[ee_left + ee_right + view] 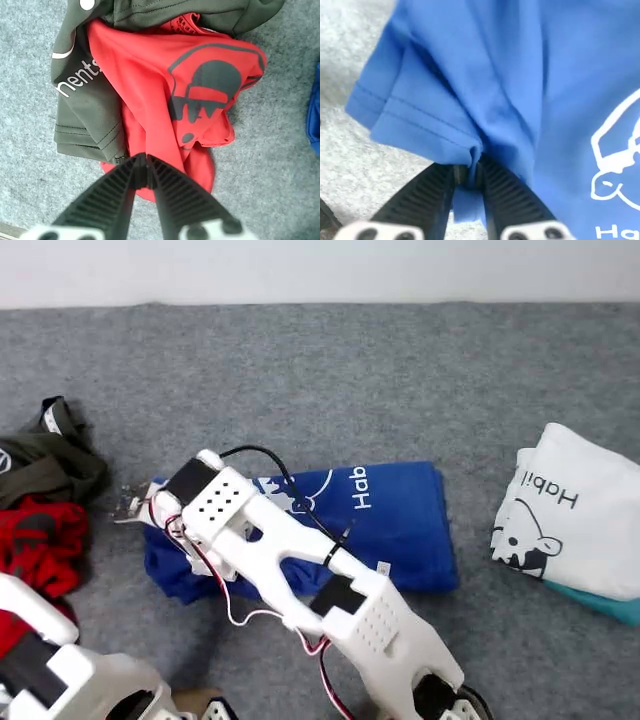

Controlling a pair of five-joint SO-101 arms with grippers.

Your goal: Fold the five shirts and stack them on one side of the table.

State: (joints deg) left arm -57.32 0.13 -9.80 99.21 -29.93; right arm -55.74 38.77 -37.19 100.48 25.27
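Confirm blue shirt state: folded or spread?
Partly folded. The blue shirt lies as a rough rectangle, one end bunched, with the right pincer shut on a pleat of its fabric.

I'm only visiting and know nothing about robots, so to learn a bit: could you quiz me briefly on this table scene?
1. True or false: the right gripper is clamped on the blue cotton shirt.
2. What lies on the teal folded shirt? A) a striped towel B) the white printed shirt C) jeans
3. Fill in: the left gripper, shut, has its tips over the ___ printed shirt.
Key: 1 true; 2 B; 3 red, meaning the red printed shirt.
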